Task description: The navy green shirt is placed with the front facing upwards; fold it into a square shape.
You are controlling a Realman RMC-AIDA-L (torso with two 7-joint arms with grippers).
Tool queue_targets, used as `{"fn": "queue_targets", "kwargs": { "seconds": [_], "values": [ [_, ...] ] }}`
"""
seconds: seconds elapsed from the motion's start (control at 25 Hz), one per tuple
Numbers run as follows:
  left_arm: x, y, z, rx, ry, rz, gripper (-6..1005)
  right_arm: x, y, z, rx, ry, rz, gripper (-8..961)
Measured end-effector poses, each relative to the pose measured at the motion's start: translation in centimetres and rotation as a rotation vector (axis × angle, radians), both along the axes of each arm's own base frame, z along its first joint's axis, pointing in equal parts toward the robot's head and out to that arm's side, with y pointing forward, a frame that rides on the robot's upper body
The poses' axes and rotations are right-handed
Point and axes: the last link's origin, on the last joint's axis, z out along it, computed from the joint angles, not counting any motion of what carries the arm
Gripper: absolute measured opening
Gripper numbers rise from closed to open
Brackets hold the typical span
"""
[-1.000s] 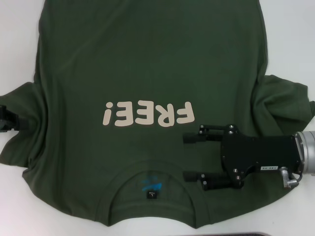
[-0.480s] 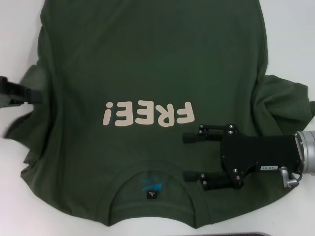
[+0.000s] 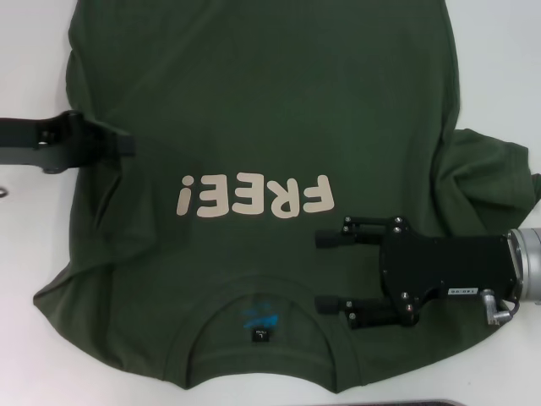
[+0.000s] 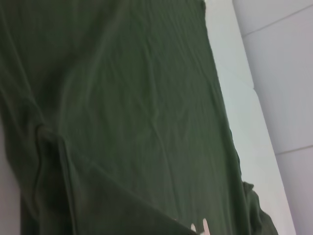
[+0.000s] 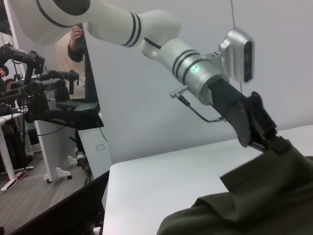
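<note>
The navy green shirt (image 3: 254,101) lies front up on the white table, its cream "FREE!" lettering (image 3: 252,196) and its collar (image 3: 262,326) toward me. My left gripper (image 3: 125,145) is over the shirt's left side, shut on the left sleeve, which it has drawn in over the body. In the right wrist view the left gripper (image 5: 272,141) pinches raised green cloth (image 5: 254,200). My right gripper (image 3: 325,271) hovers open above the shirt just right of the collar. The right sleeve (image 3: 486,182) lies bunched on the table. Shirt fabric (image 4: 122,112) fills most of the left wrist view.
The white table (image 3: 507,68) shows on both sides of the shirt. A dark edge (image 3: 473,403) runs along the near side of the head view. Equipment racks (image 5: 44,98) stand beyond the table in the right wrist view.
My left gripper has travelled from the shirt's left edge inward over the body, carrying the left sleeve with it. The right gripper has stayed put.
</note>
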Motion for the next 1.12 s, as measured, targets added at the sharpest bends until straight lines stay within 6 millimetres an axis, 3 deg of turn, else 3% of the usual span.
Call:
{"fn": "queue_targets", "kwargs": {
  "seconds": [0.24,0.72,1.12],
  "values": [
    [0.1,1.2,-2.4,0.043,0.025,0.046,38,0.1,-0.1,-0.1,-0.001,-0.003,-0.005,808],
    [-0.2,2.3,-4.4,0.084,0.044,0.108,42,0.3,0.3,-0.3,0.019,-0.023,-0.014,806],
    [0.7,3.3,-6.1,0.114,0.048,0.122,49,0.2,0.8,-0.4,0.034,-0.036,-0.016,807]
  ]
}}
